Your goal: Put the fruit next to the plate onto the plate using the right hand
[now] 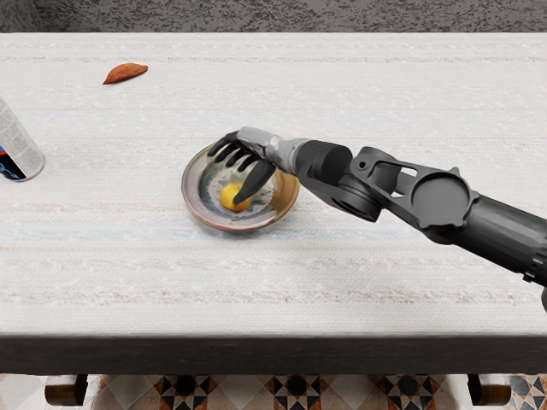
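A small yellow-orange fruit (231,198) lies inside the round ceramic plate (193,202) near the middle of the table. My right hand (237,169) hovers over the plate, its arm coming in from the right edge. Its fingers (224,150) are spread over the plate's far rim. The thumb (253,184) reaches down beside the fruit and touches or nearly touches its right side. The fingers do not wrap around the fruit. The hand hides part of the plate's far right rim. The left arm does not show.
A silver can (17,145) with red and blue marks stands at the left edge. A flat orange-brown piece (125,73) lies at the far left of the table. The table's front edge (273,337) runs across the bottom.
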Controlling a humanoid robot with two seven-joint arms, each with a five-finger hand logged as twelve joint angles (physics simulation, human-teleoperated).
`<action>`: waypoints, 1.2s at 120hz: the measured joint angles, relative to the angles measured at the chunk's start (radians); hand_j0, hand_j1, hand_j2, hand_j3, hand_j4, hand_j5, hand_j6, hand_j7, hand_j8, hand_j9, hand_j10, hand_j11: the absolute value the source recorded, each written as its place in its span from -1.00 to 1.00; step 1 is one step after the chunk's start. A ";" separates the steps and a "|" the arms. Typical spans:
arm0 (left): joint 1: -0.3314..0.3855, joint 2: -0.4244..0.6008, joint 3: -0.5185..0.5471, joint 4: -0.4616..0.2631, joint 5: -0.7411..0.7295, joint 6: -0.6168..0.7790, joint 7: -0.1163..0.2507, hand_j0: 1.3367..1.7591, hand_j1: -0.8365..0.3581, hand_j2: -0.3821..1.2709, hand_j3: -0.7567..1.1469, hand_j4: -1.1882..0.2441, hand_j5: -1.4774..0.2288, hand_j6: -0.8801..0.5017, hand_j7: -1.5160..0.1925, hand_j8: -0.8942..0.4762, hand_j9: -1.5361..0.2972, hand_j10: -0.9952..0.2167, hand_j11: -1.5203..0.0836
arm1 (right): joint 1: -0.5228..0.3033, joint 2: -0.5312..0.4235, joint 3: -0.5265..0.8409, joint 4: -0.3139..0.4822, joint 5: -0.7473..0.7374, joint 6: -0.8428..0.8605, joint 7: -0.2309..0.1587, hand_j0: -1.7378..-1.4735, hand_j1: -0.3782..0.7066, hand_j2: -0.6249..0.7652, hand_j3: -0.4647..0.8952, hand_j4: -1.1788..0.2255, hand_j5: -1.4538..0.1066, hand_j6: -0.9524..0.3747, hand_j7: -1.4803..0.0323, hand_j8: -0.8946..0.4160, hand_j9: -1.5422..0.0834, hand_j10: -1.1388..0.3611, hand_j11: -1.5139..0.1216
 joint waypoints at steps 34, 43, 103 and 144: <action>0.000 0.000 0.000 0.000 0.000 0.000 0.000 0.52 0.98 -0.54 -0.21 0.66 0.73 0.27 0.77 0.31 0.68 0.64 0.90 | 0.005 -0.047 0.034 0.017 0.157 0.093 0.000 -0.40 -0.64 -0.12 -0.32 0.47 0.62 0.23 0.71 0.16 0.66 0.33 0.62; 0.000 0.000 0.000 0.000 0.000 0.000 0.000 0.52 0.98 -0.54 -0.21 0.66 0.73 0.27 0.77 0.31 0.68 0.64 0.90 | 0.003 -0.081 0.060 0.029 0.217 0.155 0.002 -0.40 -0.71 -0.12 -0.32 0.52 0.67 0.27 0.76 0.20 0.71 0.37 0.67; 0.000 0.000 0.000 0.000 0.000 0.000 0.000 0.52 0.98 -0.54 -0.21 0.66 0.73 0.27 0.77 0.30 0.68 0.64 0.90 | -0.021 -0.385 0.124 0.104 0.638 0.548 0.006 -0.40 -0.85 -0.11 -0.32 0.62 0.79 0.37 0.88 0.30 0.83 0.46 0.78; 0.000 0.000 0.000 0.000 0.000 0.000 0.000 0.52 0.98 -0.54 -0.21 0.66 0.73 0.27 0.77 0.30 0.68 0.64 0.90 | -0.070 -0.584 0.122 0.098 0.831 0.581 0.002 -0.40 -0.86 -0.11 -0.32 0.63 0.80 0.38 0.89 0.31 0.84 0.47 0.79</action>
